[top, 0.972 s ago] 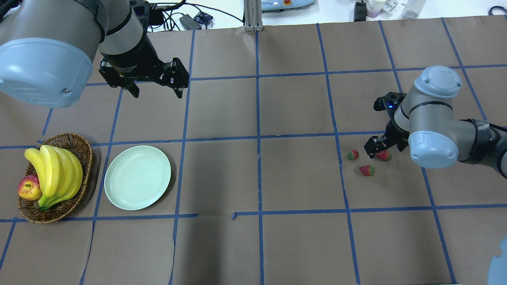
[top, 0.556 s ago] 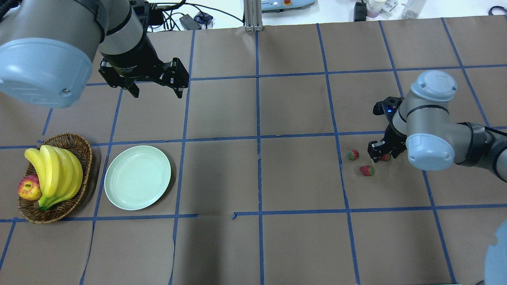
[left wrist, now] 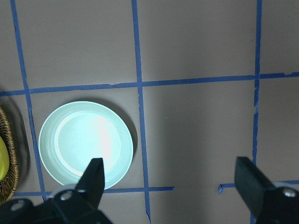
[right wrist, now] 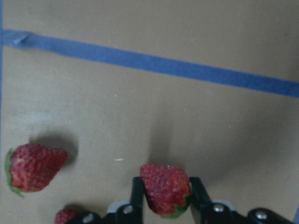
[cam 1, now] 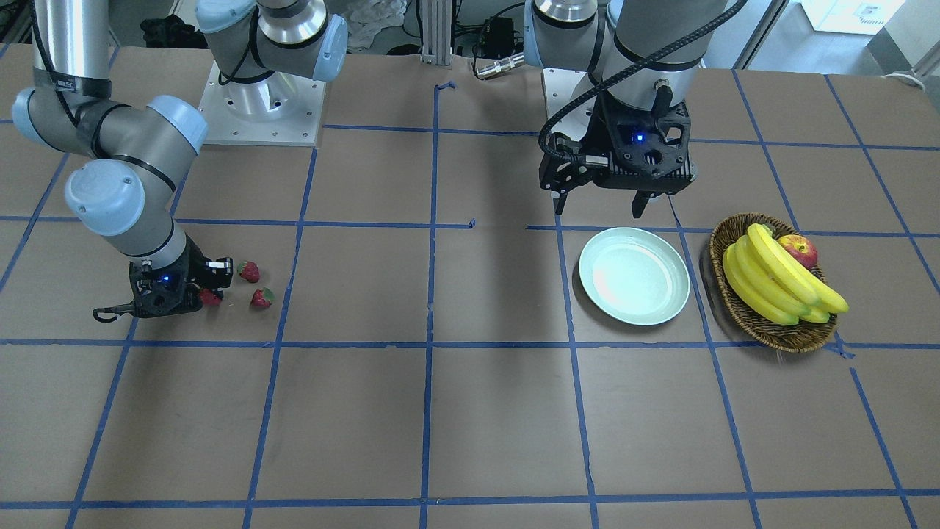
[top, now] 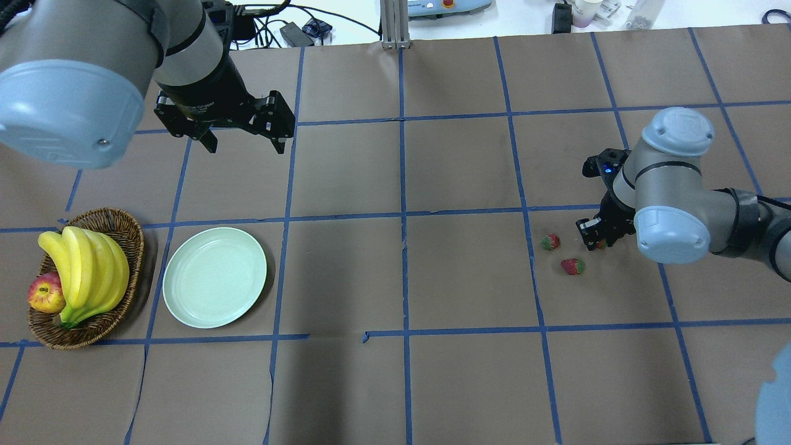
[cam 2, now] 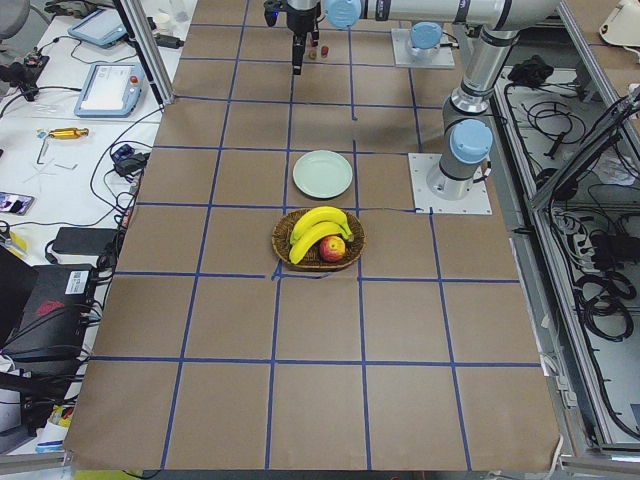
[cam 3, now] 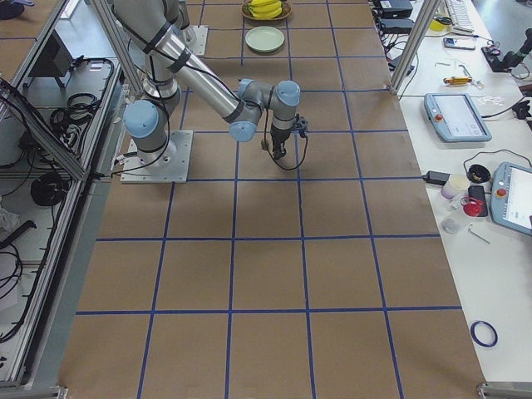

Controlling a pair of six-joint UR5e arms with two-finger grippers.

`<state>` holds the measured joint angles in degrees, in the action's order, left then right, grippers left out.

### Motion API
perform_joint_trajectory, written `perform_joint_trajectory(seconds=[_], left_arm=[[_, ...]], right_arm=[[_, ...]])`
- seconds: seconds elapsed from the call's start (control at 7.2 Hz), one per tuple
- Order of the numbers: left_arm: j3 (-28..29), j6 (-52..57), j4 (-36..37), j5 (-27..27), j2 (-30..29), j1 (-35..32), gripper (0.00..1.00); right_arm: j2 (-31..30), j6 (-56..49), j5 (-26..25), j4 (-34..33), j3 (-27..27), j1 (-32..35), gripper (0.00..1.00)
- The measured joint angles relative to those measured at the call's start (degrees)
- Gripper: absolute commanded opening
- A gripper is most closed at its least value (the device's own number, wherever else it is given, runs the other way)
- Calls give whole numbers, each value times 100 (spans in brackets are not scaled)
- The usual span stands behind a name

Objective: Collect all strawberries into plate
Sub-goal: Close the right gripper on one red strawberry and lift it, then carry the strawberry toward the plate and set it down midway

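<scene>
My right gripper (right wrist: 164, 198) is shut on one red strawberry (right wrist: 164, 189), low at the table on the right; in the overhead view (top: 594, 238) it hides most of that berry. Two more strawberries lie loose beside it (top: 550, 241) (top: 572, 266), also seen in the front view (cam 1: 249, 271) (cam 1: 261, 297). The mint-green plate (top: 214, 277) is empty at the near left. My left gripper (top: 245, 143) is open and empty, hanging above the table behind the plate (left wrist: 85, 142).
A brown wicker basket (top: 126, 222) with bananas (top: 86, 266) and a red apple (top: 46, 293) stands left of the plate. Blue tape lines grid the brown table. Cables and devices lie beyond the far edge.
My right gripper has come down over the rightmost strawberry and closed around it; that berry is now almost hidden in the overhead view. The left arm has not moved.
</scene>
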<state>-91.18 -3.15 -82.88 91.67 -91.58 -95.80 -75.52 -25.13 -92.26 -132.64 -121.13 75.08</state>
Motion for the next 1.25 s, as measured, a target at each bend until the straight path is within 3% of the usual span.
perform_joint_trajectory(seconds=[0.28, 0.83, 1.25], left_arm=[[3, 6, 0, 0, 0, 0, 100], [9, -2, 14, 0, 0, 0, 100], [22, -3, 17, -8, 1, 0, 100]], right_arm=[[-75, 443, 197, 181, 485, 321, 22], [116, 3207, 344, 312, 1041, 2371, 22], [906, 5009, 397, 208, 1596, 3793, 22]])
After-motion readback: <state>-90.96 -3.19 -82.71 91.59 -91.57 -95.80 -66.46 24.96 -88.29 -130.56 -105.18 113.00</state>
